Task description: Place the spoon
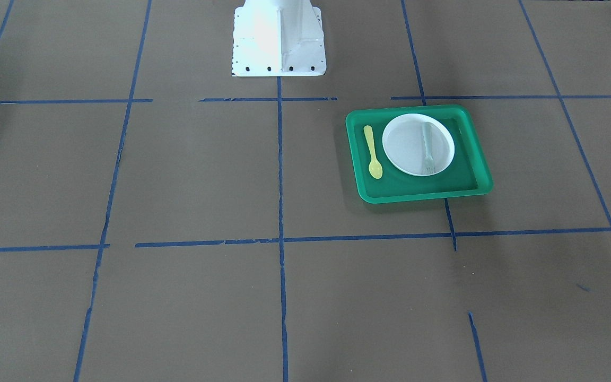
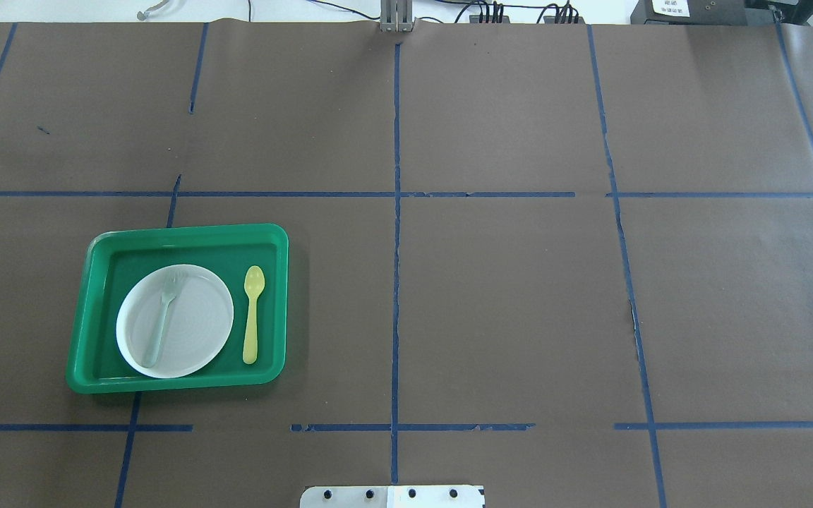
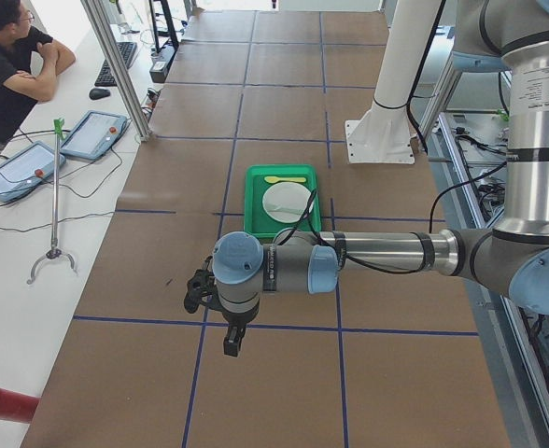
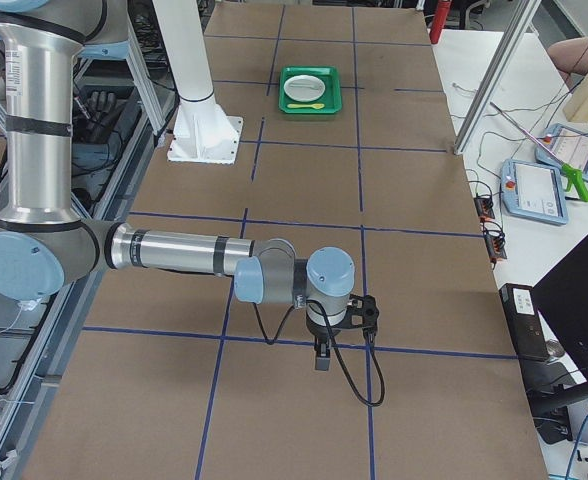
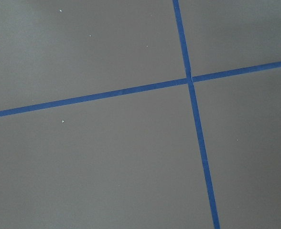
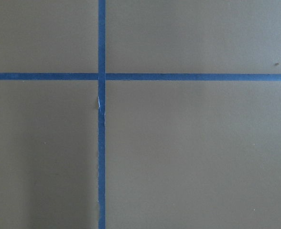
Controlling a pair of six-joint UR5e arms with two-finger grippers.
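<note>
The yellow spoon (image 1: pixel 373 152) lies flat on the floor of a green tray (image 1: pixel 422 109), beside a white plate (image 1: pixel 409 146) and apart from it. It also shows in the overhead view (image 2: pixel 253 314), right of the plate (image 2: pixel 191 331). A pale grey-green fork (image 2: pixel 163 317) lies on the plate. My left gripper (image 3: pixel 198 293) shows only in the exterior left view, high above bare table and far from the tray (image 3: pixel 253 201); I cannot tell if it is open. My right gripper (image 4: pixel 358 308) shows only in the exterior right view, far from the tray (image 4: pixel 286 90); I cannot tell its state.
Brown paper with a grid of blue tape lines (image 2: pixel 396 212) covers the table. The robot's white base plate (image 1: pixel 279 42) stands at the middle of the robot's edge. Both wrist views show only paper and tape. An operator (image 3: pixel 13 65) sits beyond the far edge.
</note>
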